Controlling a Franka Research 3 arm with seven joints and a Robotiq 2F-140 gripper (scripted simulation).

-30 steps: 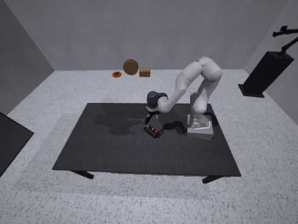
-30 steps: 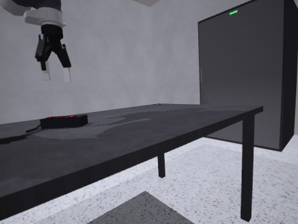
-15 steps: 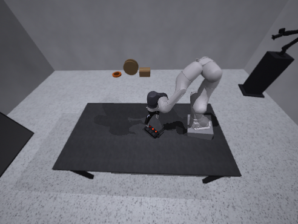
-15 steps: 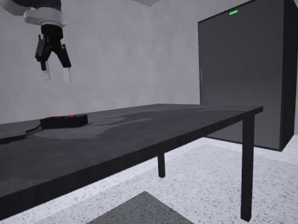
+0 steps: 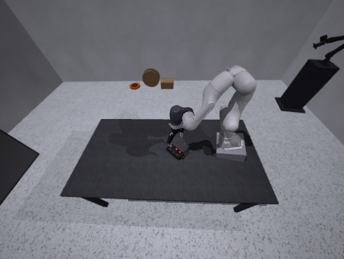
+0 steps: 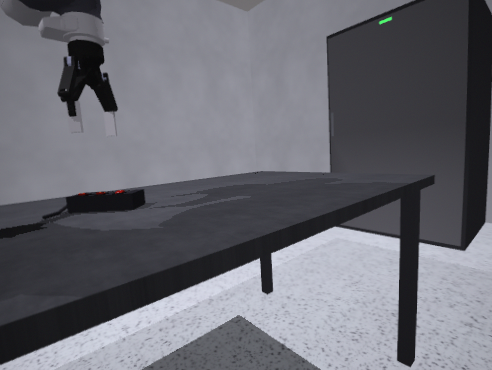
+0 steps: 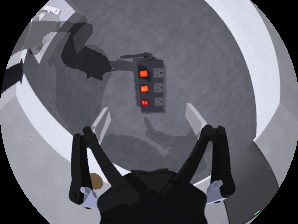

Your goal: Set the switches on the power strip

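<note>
A black power strip (image 5: 177, 152) (image 6: 106, 199) (image 7: 150, 86) lies flat on the dark table (image 5: 122, 175) (image 6: 250, 210) (image 7: 206, 50), right way up. It carries three red switches in a row. Its cable (image 7: 123, 60) leaves the end that is farthest from me in the wrist view. The two switches nearer the cable glow brighter orange-red than the third. My gripper (image 5: 170, 141) (image 6: 93, 126) (image 7: 147, 112) is open and empty. It hangs well above the strip, pointing down, with the strip showing between the fingers in the wrist view.
The arm's grey base (image 5: 231, 148) stands on the table to the right of the strip. A tall dark cabinet (image 6: 400, 125) stands beyond the table. A brown disc (image 5: 150, 77), a box (image 5: 167, 83) and an orange dish (image 5: 135, 85) lie on the far floor.
</note>
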